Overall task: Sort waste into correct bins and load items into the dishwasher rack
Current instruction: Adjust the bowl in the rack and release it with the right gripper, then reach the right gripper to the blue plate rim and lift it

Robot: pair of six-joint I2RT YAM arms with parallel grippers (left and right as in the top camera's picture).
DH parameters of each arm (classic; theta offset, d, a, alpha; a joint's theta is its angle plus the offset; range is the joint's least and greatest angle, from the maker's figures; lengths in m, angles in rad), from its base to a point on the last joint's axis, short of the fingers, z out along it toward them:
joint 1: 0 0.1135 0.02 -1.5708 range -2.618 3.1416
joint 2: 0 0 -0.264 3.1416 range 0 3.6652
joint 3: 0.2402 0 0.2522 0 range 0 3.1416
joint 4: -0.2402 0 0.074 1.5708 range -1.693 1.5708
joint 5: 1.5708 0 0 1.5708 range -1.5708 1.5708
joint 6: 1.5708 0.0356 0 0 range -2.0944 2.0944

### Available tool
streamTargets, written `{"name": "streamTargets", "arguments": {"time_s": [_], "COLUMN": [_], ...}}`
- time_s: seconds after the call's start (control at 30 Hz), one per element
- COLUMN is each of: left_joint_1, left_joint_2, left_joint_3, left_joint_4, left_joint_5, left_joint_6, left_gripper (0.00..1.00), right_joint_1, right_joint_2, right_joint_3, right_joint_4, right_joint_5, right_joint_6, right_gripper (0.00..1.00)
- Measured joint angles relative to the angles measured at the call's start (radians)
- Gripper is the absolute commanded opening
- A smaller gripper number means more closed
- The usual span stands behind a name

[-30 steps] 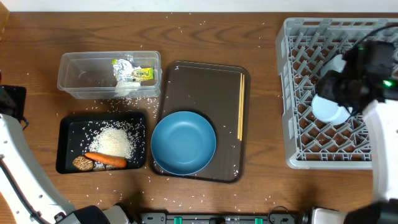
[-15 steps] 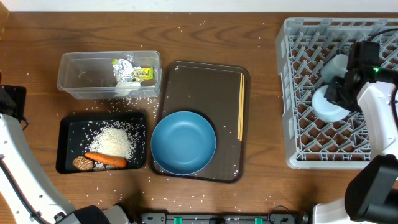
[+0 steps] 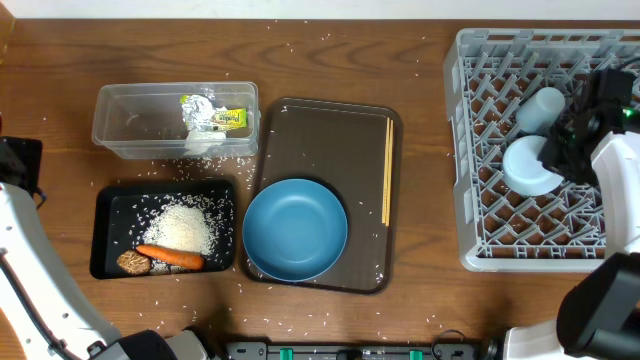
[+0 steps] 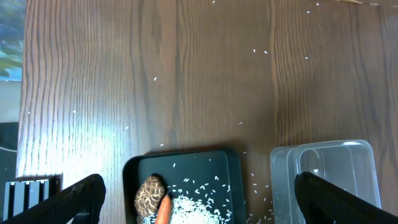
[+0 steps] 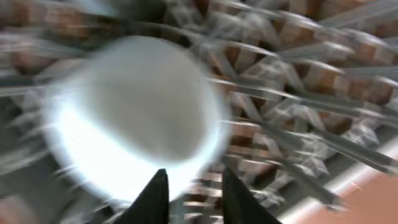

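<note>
Within dishwasher rack (image 3: pixel 462 200): white bowl (image 3: pixel 528 168) on pegs; right gripper (image 5: pixel 194 190) just beside it, fingers narrowly parted. Well left of rack: left gripper (image 4: pixel 199 183), fingers spread wide.

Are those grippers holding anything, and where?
Left gripper holds nothing. Right gripper is at the rim of the white bowl in the rack; too blurred to tell any grip.

2 white-shelled arms (image 3: pixel 617 185), black joints, tapered black jaws.
</note>
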Motion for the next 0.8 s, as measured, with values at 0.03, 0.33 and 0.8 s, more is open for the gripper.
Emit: {"name": "streamTargets", "arguments": {"time_s": [0.03, 0.33, 0.8], "left_joint_1": [0.0, 0.0, 0.0], "left_joint_2": [0.0, 0.0, 0.0], "left_joint_3": [0.0, 0.0, 0.0], "left_joint_4": [0.0, 0.0, 0.0], "left_joint_5": [0.0, 0.0, 0.0], "left_joint_6": [0.0, 0.0, 0.0], "left_gripper": [0.98, 0.98, 0.98], "right_joint_1": [0.014, 0.353, 0.989], "right_joint_2": [-0.01, -0.101, 0.123], "right_joint_3": [0.011, 0.06, 0.06], "right_joint_4": [0.011, 0.157, 0.198], "right_joint_5": [-0.054, -0.544, -0.588], "right_joint_6": [-0.014, -0.244, -0.452], "right_gripper": [0.38, 0.76, 0.78]}}
